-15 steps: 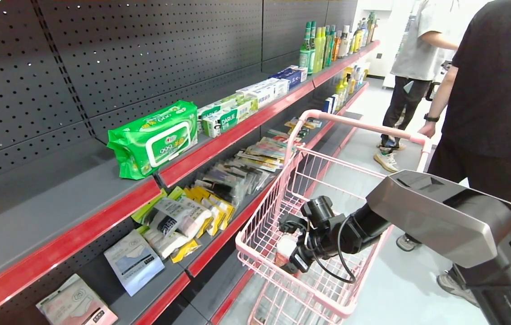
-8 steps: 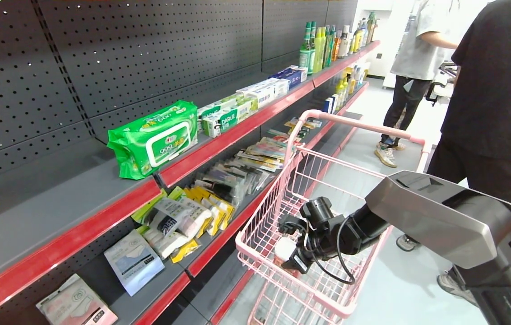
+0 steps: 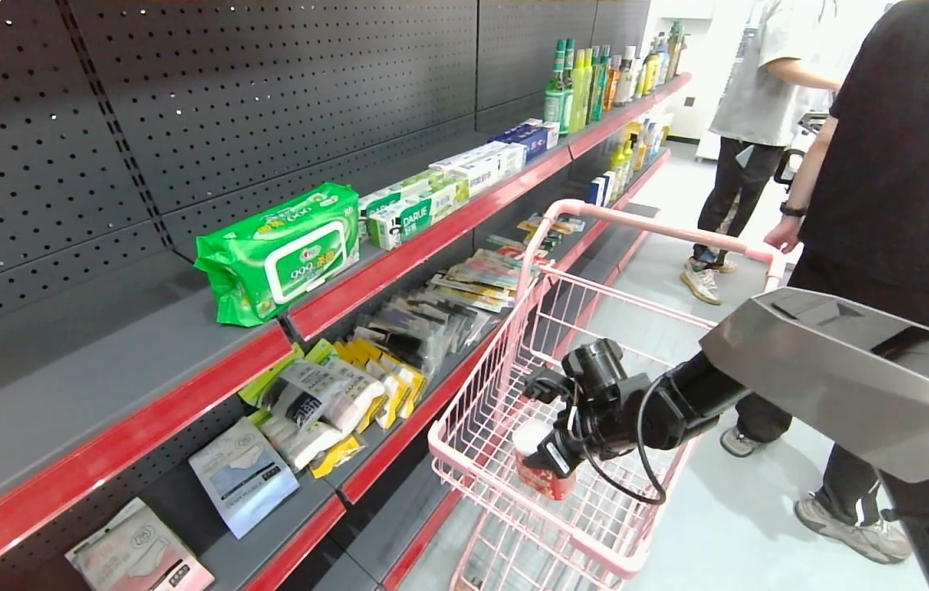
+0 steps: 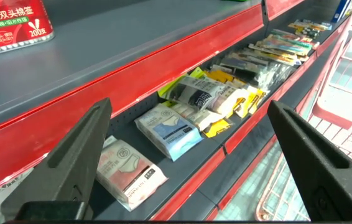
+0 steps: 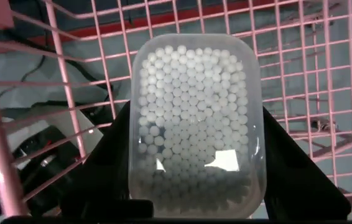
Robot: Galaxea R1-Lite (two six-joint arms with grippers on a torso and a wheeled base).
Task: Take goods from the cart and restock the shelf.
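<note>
Right wrist view: bead-filled tub (image 5: 196,124)

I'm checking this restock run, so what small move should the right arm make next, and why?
Probably a straight lift. The right gripper has its fingers shut on the bead tub, which is inside the pink cart with wire walls close around it. Clearing the rim should come before swinging toward the grey shelf.

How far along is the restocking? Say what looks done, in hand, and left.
Done: a green wipes pack already sits on the top shelf. In hand: the right arm's jaws grip a bead tub inside the pink cart. Left: carrying it across and setting it on the shelf.
</note>
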